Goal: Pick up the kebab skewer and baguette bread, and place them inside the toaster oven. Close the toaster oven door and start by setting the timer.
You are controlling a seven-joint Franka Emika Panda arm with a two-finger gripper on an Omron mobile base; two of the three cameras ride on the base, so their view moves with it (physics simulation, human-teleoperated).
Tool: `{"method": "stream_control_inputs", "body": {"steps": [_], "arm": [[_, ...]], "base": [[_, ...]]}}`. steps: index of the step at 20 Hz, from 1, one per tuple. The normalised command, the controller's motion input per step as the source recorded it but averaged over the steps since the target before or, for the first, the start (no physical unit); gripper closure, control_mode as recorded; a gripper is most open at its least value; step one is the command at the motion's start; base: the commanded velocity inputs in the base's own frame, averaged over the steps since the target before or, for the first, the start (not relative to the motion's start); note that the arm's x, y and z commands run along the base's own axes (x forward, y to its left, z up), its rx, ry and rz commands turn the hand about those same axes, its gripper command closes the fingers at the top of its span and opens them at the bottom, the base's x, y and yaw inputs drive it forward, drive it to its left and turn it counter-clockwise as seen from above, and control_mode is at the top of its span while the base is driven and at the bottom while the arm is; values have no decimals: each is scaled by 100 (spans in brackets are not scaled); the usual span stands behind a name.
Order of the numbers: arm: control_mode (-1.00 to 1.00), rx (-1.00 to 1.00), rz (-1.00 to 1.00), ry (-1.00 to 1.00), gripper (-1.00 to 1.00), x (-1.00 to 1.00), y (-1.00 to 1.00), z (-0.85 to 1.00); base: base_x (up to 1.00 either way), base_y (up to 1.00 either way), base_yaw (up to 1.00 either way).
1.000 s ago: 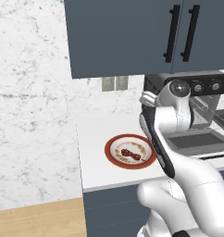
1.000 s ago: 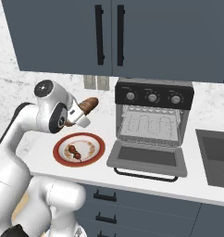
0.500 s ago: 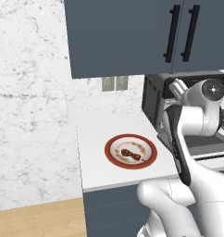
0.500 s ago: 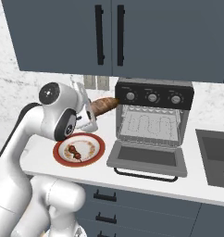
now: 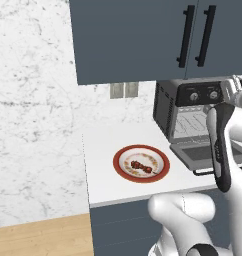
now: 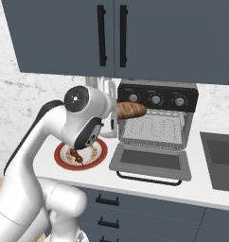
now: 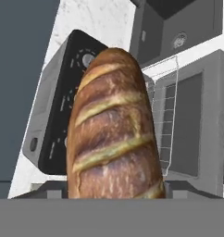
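I hold the baguette bread (image 6: pixel 131 109) pinched lengthwise in my gripper (image 6: pixel 112 111) at frame centre, nose aimed at the toaster oven (image 6: pixel 156 117), door (image 6: pixel 151 162) dropped open to receive it.

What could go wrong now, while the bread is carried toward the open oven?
1. The baguette bread sticks far out of the tool, level with the knob panel, so its tip may hit the toaster oven above the opening.
2. Held only by a pinch, it may slip or tilt.
3. The kebab skewer lies on the plate, so the door must stay open.
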Motion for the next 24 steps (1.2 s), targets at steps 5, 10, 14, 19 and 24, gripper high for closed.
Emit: {"method": "stream_control_inputs", "body": {"steps": [5, 10, 14, 19, 24], "arm": [[-100, 11, -9, -1, 100, 1, -44, 0], [-100, 1, -3, 1, 100, 10, -35, -2], [-100, 0, 0, 4, 100, 21, -44, -27], [-100, 6, 0, 7, 100, 40, -56, -26], [-100, 1, 0, 5, 100, 60, -38, -11]], "base": [[0, 0, 0], [0, 0, 0], [0, 0, 0], [0, 0, 0], [0, 0, 0]]}}
